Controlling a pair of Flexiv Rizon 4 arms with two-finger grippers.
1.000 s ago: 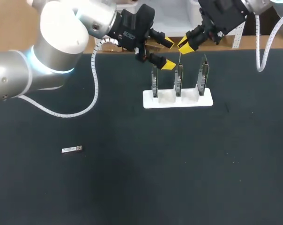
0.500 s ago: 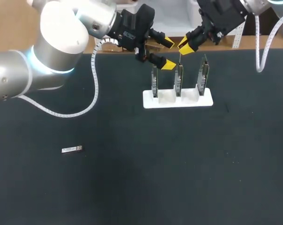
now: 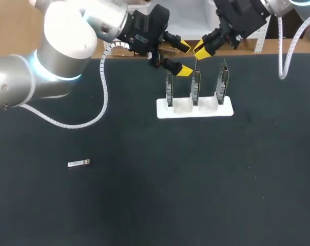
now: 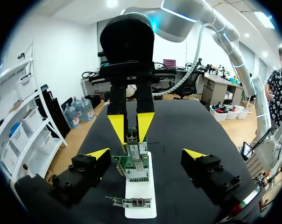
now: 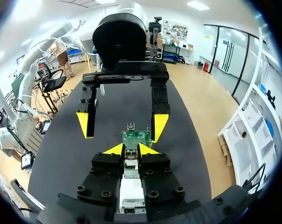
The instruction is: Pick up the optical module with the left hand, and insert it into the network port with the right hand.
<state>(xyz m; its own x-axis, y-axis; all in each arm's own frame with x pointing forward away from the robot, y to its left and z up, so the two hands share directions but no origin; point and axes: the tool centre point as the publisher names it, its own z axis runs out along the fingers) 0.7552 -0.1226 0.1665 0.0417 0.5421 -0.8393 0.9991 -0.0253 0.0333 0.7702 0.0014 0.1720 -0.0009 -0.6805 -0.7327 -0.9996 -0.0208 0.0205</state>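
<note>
Left claw (image 3: pixel 182 58) gapes above the stand (image 3: pixel 165 111); right claw (image 3: pixel 201 49) pinches an optical module (image 4: pixel 132 137).

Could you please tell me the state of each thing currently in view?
Left pincer: open, empty.
Right pincer: shut on the upright optical module.
Second optical module: lying flat on the table.
Network cards: three, upright in the white rack.

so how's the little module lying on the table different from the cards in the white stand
The loose module lies flat; the three cards stand on edge in the white stand. The module is a short silvery bar; the cards are taller. The module lies alone; the cards stand in a row. Both rest on the black table.
</note>
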